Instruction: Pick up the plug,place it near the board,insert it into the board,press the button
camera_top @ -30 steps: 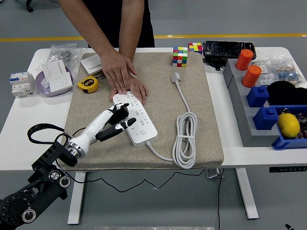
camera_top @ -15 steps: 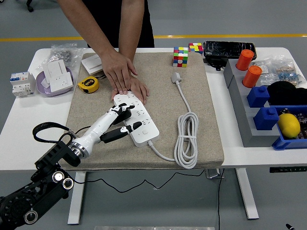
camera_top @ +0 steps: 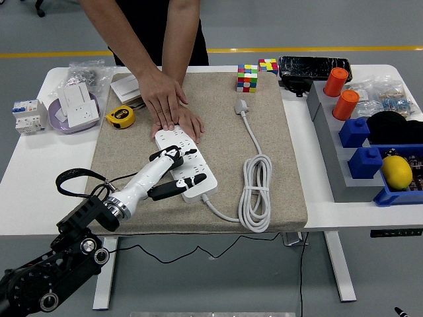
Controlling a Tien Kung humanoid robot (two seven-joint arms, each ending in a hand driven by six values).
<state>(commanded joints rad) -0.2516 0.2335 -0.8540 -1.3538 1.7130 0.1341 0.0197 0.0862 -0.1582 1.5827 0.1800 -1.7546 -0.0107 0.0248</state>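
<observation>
Two person's hands (camera_top: 173,112) pin the board (camera_top: 187,160); left hand (camera_top: 173,173) fingers spread on it (contact seemingly light, partly hidden).

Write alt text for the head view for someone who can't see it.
The robot's left hand rests on a white power strip on a beige mat, while a person's hands hold the strip's far end; its plug lies unplugged.

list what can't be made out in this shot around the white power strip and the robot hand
- Head view: whether the left hand presses a button on the white plastic power strip; its fingers cover that spot.
- Far end of the strip: hidden under the person's hands.
- Pins of the white plug on the beige felt mat: too small.
- Right hand: outside the frame.
</observation>
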